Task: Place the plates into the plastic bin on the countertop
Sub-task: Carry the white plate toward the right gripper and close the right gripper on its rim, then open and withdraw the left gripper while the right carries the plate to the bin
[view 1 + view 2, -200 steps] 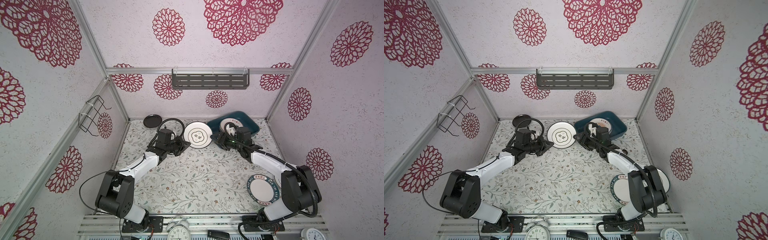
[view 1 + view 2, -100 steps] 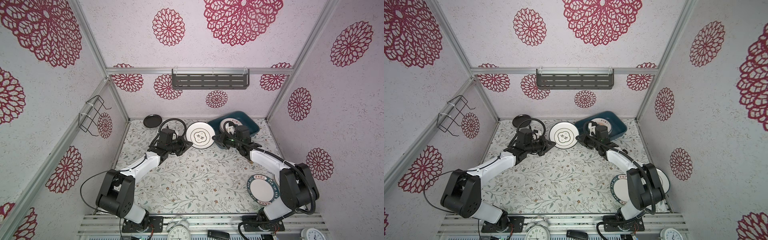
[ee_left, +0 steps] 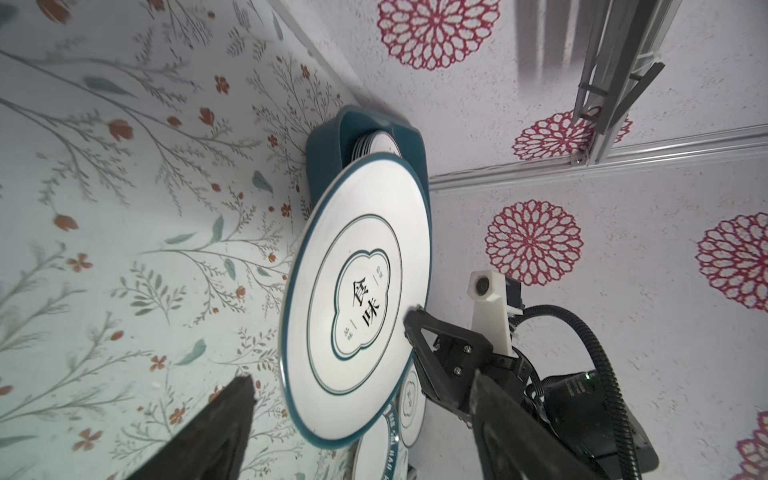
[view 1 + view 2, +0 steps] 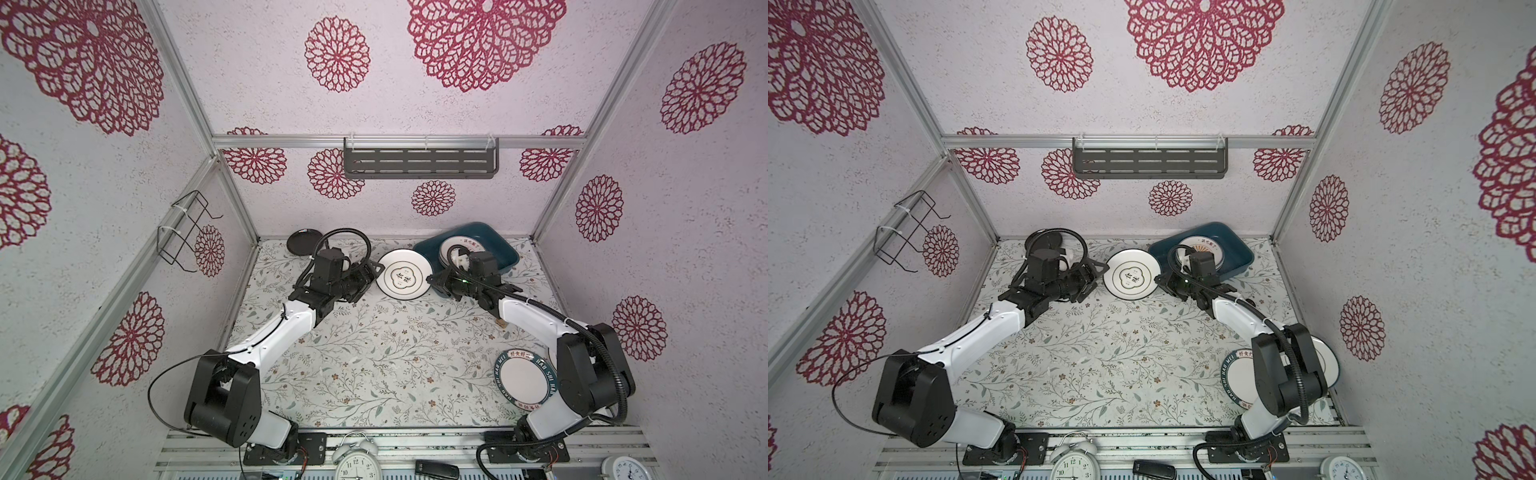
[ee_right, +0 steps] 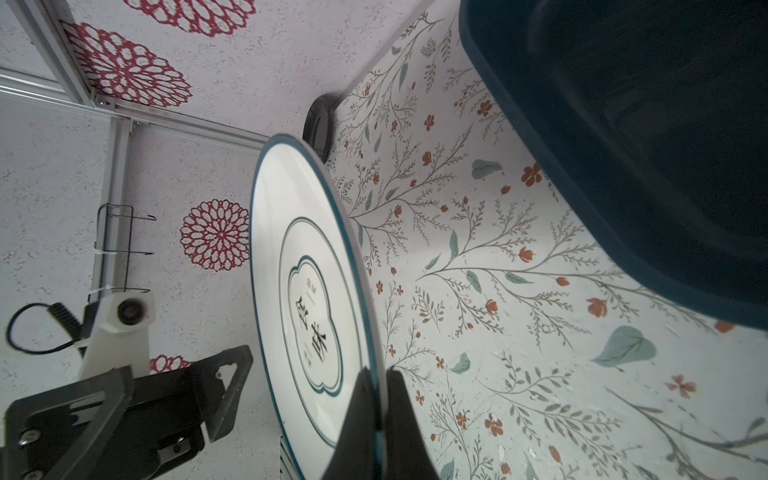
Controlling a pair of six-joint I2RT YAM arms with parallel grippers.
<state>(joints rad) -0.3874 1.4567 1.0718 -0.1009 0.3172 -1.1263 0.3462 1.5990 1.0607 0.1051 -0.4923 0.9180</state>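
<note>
Partway there, with a stack of plates [image 4: 461, 245] in the plastic bin [image 4: 505, 255]. Clamping the cloud plate [image 4: 402, 279] in the right gripper [image 4: 432, 277], left gripper [image 4: 372, 276] released, with the black plate [image 4: 301, 242] and lettered plates [image 4: 524, 380] waiting on the bench [image 4: 374, 353].

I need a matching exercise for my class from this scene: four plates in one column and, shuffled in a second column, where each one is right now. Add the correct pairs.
Column 1
1. cloud-outline plate
2. small black plate
3. lettered-rim plate
4. sunburst plate

Column 2
A. in the plastic bin
B. gripped at its rim by the right hand
C. on the countertop, back left corner
D. on the countertop, front right corner

Pairs: 1-B, 2-C, 3-D, 4-A
</note>
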